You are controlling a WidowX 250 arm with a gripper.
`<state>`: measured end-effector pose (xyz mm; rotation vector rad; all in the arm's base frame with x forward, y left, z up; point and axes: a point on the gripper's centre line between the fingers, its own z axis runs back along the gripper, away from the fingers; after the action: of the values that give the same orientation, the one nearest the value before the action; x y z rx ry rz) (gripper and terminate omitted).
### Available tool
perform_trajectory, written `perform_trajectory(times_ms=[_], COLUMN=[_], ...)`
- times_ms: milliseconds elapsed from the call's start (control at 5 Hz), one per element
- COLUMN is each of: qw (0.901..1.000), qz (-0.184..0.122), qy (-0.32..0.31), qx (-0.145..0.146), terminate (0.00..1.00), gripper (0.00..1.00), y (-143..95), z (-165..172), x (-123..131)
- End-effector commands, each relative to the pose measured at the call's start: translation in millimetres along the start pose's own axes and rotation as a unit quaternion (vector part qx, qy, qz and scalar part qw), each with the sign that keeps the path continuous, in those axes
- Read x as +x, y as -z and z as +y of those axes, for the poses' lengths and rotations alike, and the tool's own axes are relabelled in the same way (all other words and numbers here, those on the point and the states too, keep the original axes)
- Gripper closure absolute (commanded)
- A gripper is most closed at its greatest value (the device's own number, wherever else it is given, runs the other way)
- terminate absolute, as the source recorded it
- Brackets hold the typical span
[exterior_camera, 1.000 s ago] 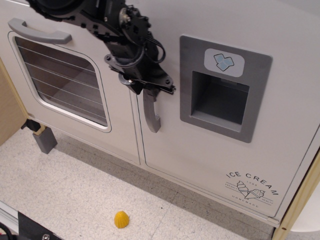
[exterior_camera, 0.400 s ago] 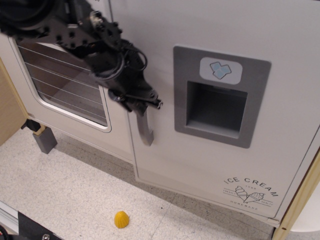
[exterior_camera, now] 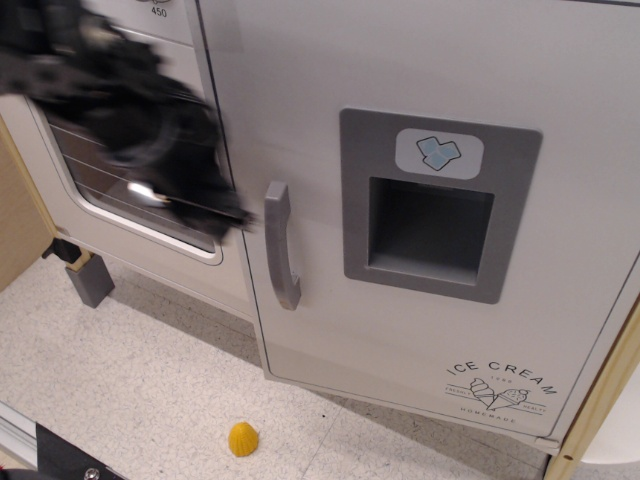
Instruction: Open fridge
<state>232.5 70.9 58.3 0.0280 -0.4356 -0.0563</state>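
Since a moment ago my gripper point(exterior_camera: 215, 205) has slid off the handle point(exterior_camera: 281, 245) toward the left of the frame; it is motion-blurred, so I cannot tell whether the jaws are open or closed. My fridge point(exterior_camera: 420, 200) fills the centre and right, its door swung slightly ajar at its left edge. I judge the sound move is hooking behind that freed edge and sweeping outward, clear of the oven door point(exterior_camera: 130, 190). Nothing else changed; the yellow piece point(exterior_camera: 243, 438) lies at lower centre.
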Motion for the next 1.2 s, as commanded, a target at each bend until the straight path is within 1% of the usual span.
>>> perform_trajectory(times_ms=[0,200,400,600,800,1000], qw=[0.9945,0.9817,0.9704,0.9626,0.9605,0.9582], qz=[0.066,0.074,0.077,0.071,0.053,0.054], qy=[-0.044,-0.137,-0.201,-0.241,-0.263,-0.275], qx=[0.069,0.110,0.110,0.100,0.074,0.058], terminate=[0.00,0.00,0.00,0.00,0.00,0.00], gripper=[0.00,0.00,0.00,0.00,0.00,0.00], y=[-54.6,-62.6,-68.7,-73.5,-78.9,-79.7], z=[54.3,80.1,96.6,100.3,98.1,92.1], x=[-6.2,11.2,33.9,57.8,78.1,93.5])
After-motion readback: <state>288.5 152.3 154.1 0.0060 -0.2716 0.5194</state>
